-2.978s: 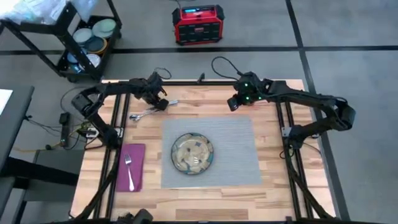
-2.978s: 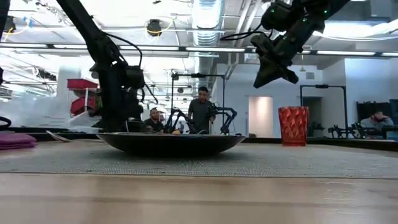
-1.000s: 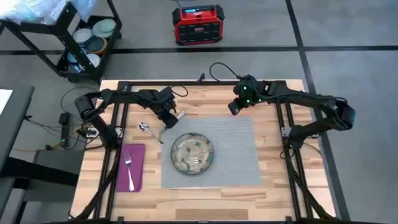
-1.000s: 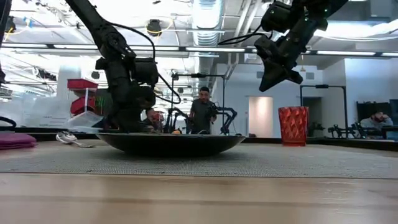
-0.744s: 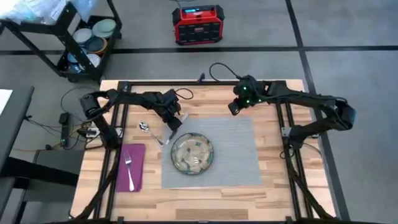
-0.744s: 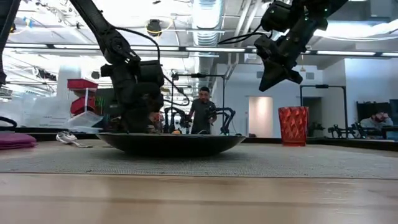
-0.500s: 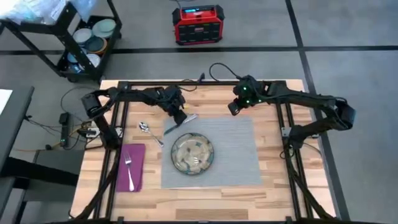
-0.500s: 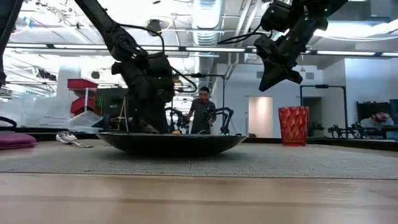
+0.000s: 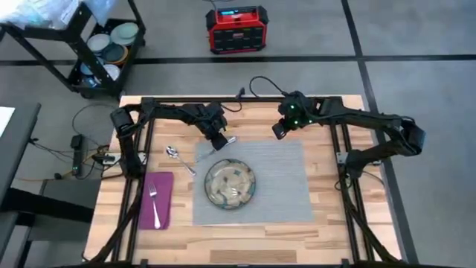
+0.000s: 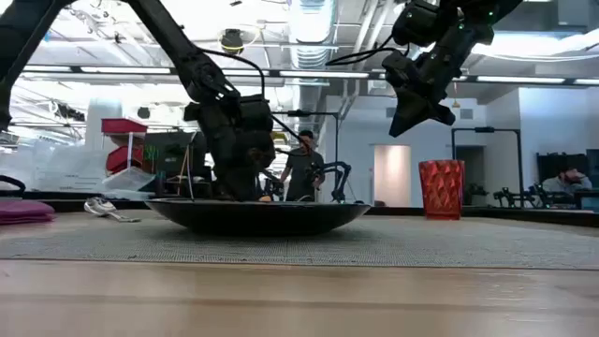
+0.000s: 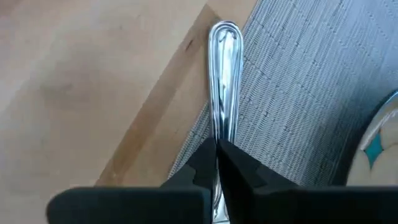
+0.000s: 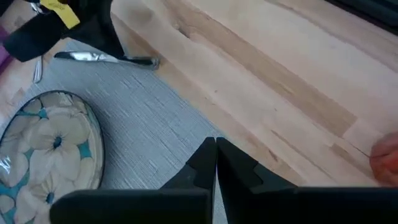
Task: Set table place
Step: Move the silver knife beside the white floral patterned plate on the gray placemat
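On the left of my worktop [image 9: 327, 223] the fork [image 9: 155, 205] lies on the magenta napkin [image 9: 157, 200], the spoon [image 9: 179, 158] beyond it. My left gripper [image 9: 220, 142] reaches over the mat's [image 9: 279, 179] far-left corner, fingers [image 11: 239, 168] clamped on the knife [image 11: 222, 81]. The plate [image 9: 230, 184] sits on the mat's left half. My right gripper [image 9: 279, 129] hovers at the far edge, fingers together. Orange cup [image 10: 441, 189] far right; people stand in the room behind

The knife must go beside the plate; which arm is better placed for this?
Probably the left: its hand already grips the knife at the mat's far edge, near the plate.
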{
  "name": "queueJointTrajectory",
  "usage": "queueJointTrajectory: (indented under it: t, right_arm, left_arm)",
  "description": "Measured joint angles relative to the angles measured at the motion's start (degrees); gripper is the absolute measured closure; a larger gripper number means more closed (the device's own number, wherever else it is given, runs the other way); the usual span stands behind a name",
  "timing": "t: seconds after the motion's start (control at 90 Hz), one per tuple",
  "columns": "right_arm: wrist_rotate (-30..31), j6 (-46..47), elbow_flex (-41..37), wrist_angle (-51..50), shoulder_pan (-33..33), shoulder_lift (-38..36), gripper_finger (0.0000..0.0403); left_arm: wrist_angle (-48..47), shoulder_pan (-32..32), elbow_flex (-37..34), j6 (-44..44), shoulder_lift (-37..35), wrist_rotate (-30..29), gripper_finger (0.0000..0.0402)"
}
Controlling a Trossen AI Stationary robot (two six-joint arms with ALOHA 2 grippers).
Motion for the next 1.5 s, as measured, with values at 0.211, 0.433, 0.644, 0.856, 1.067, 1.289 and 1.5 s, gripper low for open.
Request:
queueJointTrajectory:
  t: [0.211,0.433,0.644,0.856,1.067,1.289,1.5]
  right_arm:
    - [0.0,0.0,0.0,0.0,0.0,0.0,0.0403]
    - [0.0,0.0,0.0,0.0,-0.1,0.0,0.0403]
    - [0.0,0.0,0.0,0.0,-0.1,0.0,0.0403]
    - [-4.7,0.5,0.0,4.5,0.4,1.6,0.0403]
    - [-15.5,3.5,0.0,20.1,3.4,13.2,0.0403]
    - [-16.5,6.0,1.5,26.6,5.8,22.1,0.0403]
    - [-18.8,4.8,6.8,26.6,7.0,30.8,0.0403]
  left_arm:
    - [1.1,-0.9,0.1,0.6,0.4,0.2,0.0401]
    - [2.6,-2.2,0.9,-0.1,0.8,1.2,0.0401]
    - [6.2,-4.0,2.7,-0.4,0.9,1.2,0.0401]
    - [5.2,-4.8,6.7,-0.2,2.0,1.6,0.0401]
    - [-13.4,-2.4,15.1,9.2,-0.7,0.7,0.0401]
    - [-31.4,0.9,15.1,14.8,-9.1,-4.8,0.0401]
    - [-28.6,1.4,12.3,12.3,-19.4,-4.8,0.0401]
